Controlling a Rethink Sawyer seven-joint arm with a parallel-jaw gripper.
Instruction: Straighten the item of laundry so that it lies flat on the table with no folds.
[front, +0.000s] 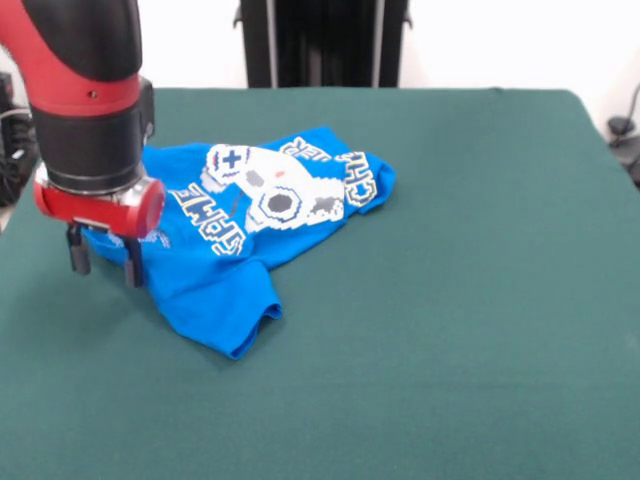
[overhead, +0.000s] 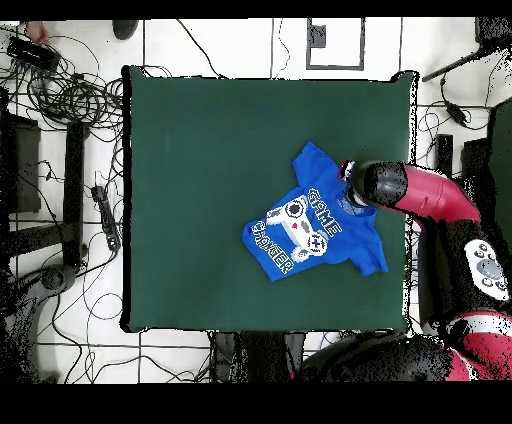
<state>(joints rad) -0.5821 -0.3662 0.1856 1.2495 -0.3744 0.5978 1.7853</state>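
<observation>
jaws (front: 103, 262) fully open, tips down at the edge of the blue t-shirt (front: 240, 235), gripping nothing visible. shirt rumpled, print up, both sleeves spread out, lying on the green bench (front: 450, 300) beside red arm (overhead: 420, 190).

From the front we look across the table (front: 480, 300) with the robot's arm on the left, quite close. From overhead we look straight down from high up. Both views share the table.
</observation>
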